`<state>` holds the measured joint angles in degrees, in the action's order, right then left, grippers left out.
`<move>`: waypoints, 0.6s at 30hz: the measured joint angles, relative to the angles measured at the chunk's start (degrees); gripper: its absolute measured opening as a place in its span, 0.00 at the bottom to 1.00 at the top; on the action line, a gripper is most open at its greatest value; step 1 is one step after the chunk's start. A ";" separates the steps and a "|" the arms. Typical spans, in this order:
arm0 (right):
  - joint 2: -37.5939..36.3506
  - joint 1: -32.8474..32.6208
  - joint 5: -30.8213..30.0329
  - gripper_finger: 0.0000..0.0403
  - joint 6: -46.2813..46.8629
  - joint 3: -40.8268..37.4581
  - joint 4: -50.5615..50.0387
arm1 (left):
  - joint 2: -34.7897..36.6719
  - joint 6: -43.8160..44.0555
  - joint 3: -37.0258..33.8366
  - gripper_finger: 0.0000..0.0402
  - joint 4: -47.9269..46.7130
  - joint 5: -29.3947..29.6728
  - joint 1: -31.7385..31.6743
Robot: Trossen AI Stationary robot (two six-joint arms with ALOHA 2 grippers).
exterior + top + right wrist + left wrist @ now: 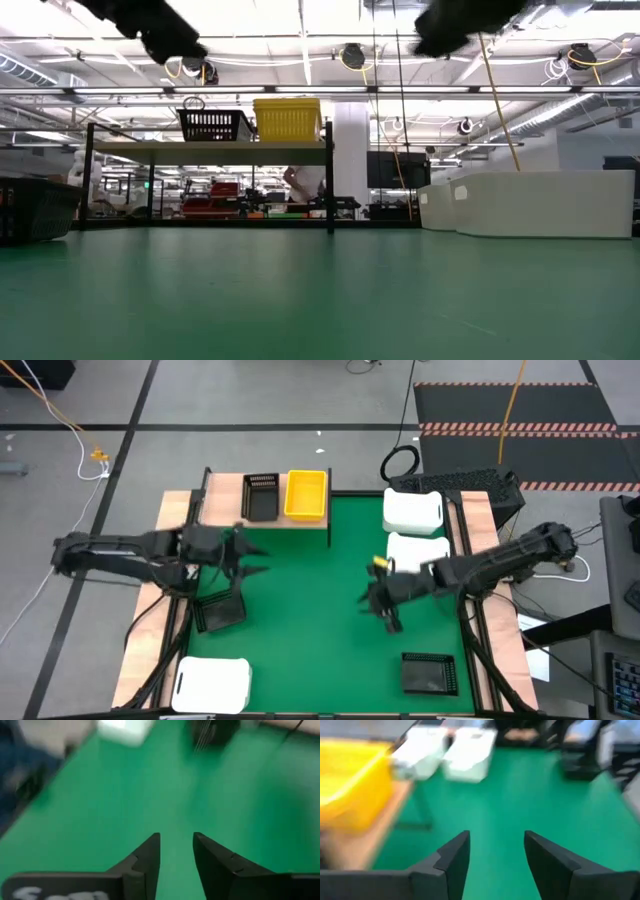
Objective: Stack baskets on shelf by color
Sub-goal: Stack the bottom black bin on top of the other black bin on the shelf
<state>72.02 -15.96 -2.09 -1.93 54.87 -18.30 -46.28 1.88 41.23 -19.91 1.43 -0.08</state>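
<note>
On the light-wood shelf (225, 490) at the far edge, a black basket (261, 496) and a yellow basket (306, 494) stand side by side. Two white baskets (413, 510) (417, 550) rest on the mat at the right. A third white basket (211, 685) is near left. One black basket (220, 610) lies at the left, and another (430, 672) is near right. My left gripper (262, 558) hovers open over the mat, just near of the shelf. My right gripper (375, 610) hovers open over the mat's middle right and holds nothing.
The green mat (310, 630) is bare between the two grippers. The shelf's thin black legs (329, 180) stand at the mat's far edge. A small yellow piece (380, 561) shows beside the right arm; I cannot tell what it is. A person (300, 182) is far behind the shelf.
</note>
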 joint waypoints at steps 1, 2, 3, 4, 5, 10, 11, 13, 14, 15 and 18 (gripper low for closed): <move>0.71 -1.92 -1.00 0.30 1.86 1.16 -3.94 | -0.64 0.14 -1.57 0.45 4.34 0.03 2.18; 1.30 -3.68 -0.91 0.31 3.32 2.29 -7.07 | -1.30 -0.01 -2.97 0.43 8.02 0.03 4.35; 1.76 -5.48 -0.65 0.32 4.38 3.07 -9.51 | -2.16 -0.30 -4.19 0.42 11.48 0.01 6.44; 2.05 -7.24 -0.74 0.32 4.81 3.61 -11.62 | -3.21 -0.42 -5.06 0.41 15.15 -0.01 8.55; 2.41 -9.02 -0.74 0.33 4.90 3.79 -12.84 | -4.21 -0.88 -5.56 0.39 18.01 0.00 10.44; 5.52 -16.85 4.33 0.33 4.52 3.80 -18.54 | -10.25 -4.45 -6.03 0.35 26.28 2.93 17.43; 5.99 -18.05 5.52 0.33 4.78 3.80 -19.27 | -11.60 -5.24 -6.03 0.35 28.05 4.19 18.31; 7.19 -20.54 6.94 0.33 5.64 3.80 -20.45 | -14.09 -5.90 -6.03 0.34 30.71 6.76 19.55; 7.80 -21.57 6.94 0.33 5.81 3.80 -20.81 | -15.24 -5.84 -6.03 0.34 31.42 7.73 19.92; 8.56 -22.59 6.78 0.33 5.55 3.80 -20.62 | -16.28 -5.65 -6.03 0.34 32.15 7.96 20.26; 11.07 -24.92 6.64 0.32 1.23 3.80 -19.90 | -18.88 -4.73 -6.03 0.34 33.21 8.11 20.46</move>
<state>83.10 -40.88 4.54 -0.70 58.67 -38.20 -65.16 -2.85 35.20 13.30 9.54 20.38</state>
